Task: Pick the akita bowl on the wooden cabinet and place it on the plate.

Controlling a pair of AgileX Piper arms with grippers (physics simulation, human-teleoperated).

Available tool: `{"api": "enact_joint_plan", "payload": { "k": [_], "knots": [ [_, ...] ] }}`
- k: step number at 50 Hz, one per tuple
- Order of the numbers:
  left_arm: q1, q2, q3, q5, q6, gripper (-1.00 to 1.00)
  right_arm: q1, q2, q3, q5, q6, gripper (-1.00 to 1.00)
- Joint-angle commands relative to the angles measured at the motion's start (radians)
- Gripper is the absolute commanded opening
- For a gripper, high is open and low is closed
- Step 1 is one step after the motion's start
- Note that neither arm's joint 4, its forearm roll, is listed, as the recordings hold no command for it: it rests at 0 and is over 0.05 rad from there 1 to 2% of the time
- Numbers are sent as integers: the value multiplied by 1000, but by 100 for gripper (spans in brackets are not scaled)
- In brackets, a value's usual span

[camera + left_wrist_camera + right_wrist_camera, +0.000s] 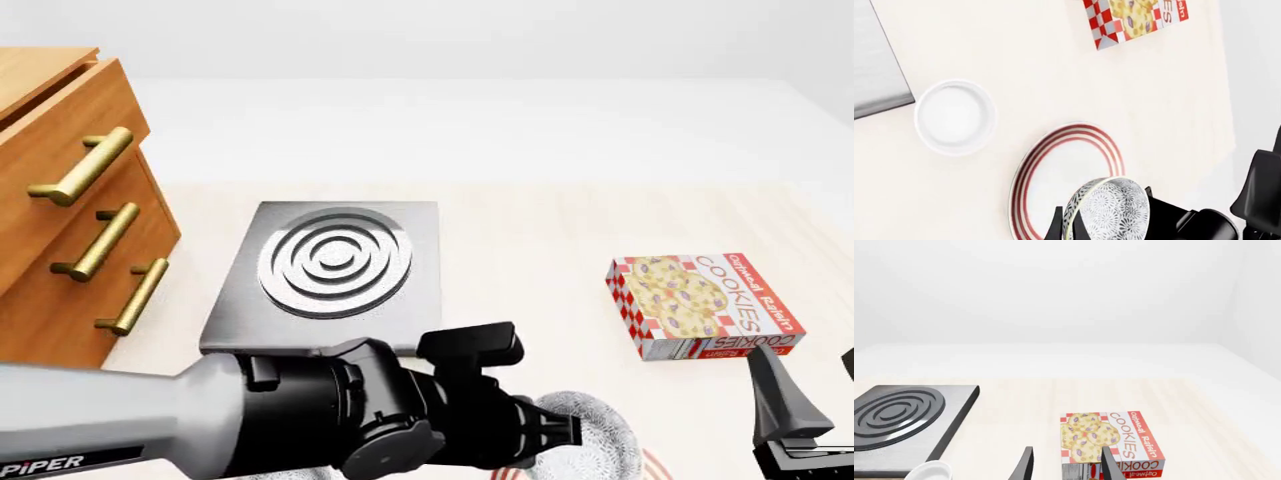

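So the left end effector is clamped on the bowl by its rim, one finger inside and one outside, holding it tilted on edge right over the plate. It looks like a stiff, glazed piece, so probably slick and chippy; that rim pinch is the sensible grip, but I'd guess it can swivel if jostled. The left arm stretches across low, well clear of the cabinet. The right end effector sits idle with fingers spread, pointing at the cookie box beside the plate.
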Motion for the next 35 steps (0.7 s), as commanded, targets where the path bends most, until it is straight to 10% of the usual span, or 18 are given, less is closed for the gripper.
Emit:
{"api": "enact_joint_plan", "payload": {
  "k": [1, 35],
  "knots": [
    [1, 9, 1, -18, -6, -100, 0, 0, 0, 0, 0, 100],
    [11, 42, 5, -47, -25, -100, 0, 0, 0, 0, 0, 100]
  ]
}}
